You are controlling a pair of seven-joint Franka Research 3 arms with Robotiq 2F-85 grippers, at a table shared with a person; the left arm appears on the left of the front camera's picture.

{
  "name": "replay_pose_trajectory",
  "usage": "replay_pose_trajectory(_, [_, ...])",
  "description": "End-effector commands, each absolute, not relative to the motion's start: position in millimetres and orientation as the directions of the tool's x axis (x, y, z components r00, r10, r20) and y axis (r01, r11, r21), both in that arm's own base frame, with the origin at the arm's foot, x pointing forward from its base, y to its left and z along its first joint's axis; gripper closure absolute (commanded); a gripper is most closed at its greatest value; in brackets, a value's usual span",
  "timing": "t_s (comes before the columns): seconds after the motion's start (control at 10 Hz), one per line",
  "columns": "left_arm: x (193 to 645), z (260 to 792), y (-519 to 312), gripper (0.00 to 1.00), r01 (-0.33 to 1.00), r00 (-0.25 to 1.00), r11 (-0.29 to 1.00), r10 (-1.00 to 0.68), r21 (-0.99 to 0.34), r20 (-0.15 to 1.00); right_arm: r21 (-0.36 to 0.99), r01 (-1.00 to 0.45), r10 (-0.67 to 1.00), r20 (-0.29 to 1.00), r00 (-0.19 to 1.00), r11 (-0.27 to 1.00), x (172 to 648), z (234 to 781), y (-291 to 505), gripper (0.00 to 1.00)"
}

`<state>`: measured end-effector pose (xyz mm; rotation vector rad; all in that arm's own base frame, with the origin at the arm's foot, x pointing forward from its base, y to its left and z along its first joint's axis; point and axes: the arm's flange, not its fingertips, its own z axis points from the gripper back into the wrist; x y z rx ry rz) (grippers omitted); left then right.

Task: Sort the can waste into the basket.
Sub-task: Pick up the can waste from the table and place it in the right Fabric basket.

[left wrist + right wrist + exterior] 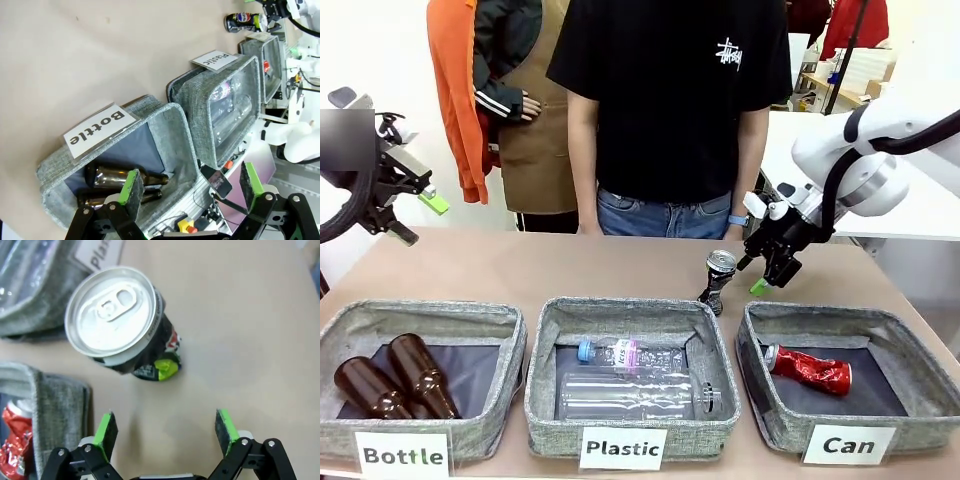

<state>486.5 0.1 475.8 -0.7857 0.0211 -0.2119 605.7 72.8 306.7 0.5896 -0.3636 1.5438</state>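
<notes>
Black can [718, 278] upright on table [520, 270] behind the bins, red can [810, 368] in Can basket [910, 405], right gripper [772, 272] jaws apart beside black can, left gripper [418, 218] apart, empty, raised at table's left.

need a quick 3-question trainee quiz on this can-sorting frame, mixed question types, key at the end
1. True or false: the crushed red drink can already lies in the grey fabric basket labelled "Can".
2. Multiple choice: where is the crushed black drink can with the silver pull-tab top? A) in the grey fabric bin labelled "Plastic"; B) standing on the tan table behind the bins; C) clamped in the right tool.
3. Fill in: the grey fabric bin labelled "Bottle" holds brown glass ____.

Key: 1 true; 2 B, with the right tool open beside the can and the left tool open, off to the side; 3 bottles.
</notes>
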Motion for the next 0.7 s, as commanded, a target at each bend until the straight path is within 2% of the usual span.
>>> replay_pose_trajectory(0.0, [483, 477, 0, 0.00, 0.184, 0.979, 0.677, -0.193, -0.712, 0.069, 0.132, -0.983, 0.815, 0.579, -0.027, -0.126, 618, 300, 79, 0.00])
replay_pose_trajectory(0.6, [483, 477, 0, 0.00, 0.184, 0.979, 0.677, -0.193, -0.712, 0.069, 0.181, -0.962, 0.743, 0.669, -0.034, -0.206, 618, 272, 106, 0.00])
